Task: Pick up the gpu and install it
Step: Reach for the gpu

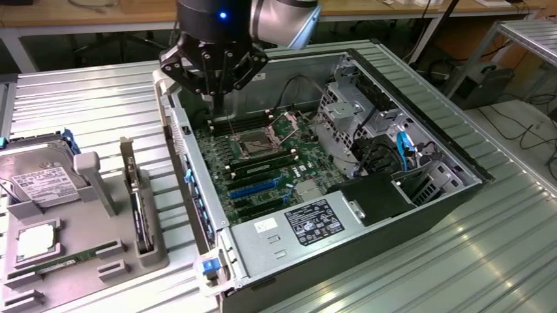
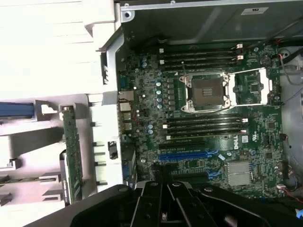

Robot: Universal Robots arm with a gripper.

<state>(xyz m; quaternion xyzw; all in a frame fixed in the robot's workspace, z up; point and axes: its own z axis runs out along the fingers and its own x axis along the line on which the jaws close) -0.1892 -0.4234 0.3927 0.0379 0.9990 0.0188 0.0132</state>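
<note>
exterior view: the gripper (image 1: 216, 90) hangs over the open computer case (image 1: 261, 251), fingers pressed together, gripping nothing. the gpu (image 1: 139, 202) stands on edge in a grey holder (image 1: 87, 242) outside the case, well apart toward the exterior view's left.

Open desktop tower and spare parts on a ribbed metal bench (image 1: 87, 98).
The computer case (image 1: 287, 267) lies on its side, showing a green motherboard (image 2: 156, 94) with an empty CPU socket (image 2: 206, 92), black memory slots, a blue expansion slot (image 2: 187, 154) and a finned heatsink (image 2: 239, 172). A labelled power supply (image 1: 309, 225) sits at the near end. Beside the case, a grey fixture (image 1: 87, 248) holds a hard drive (image 1: 39, 182).
</note>
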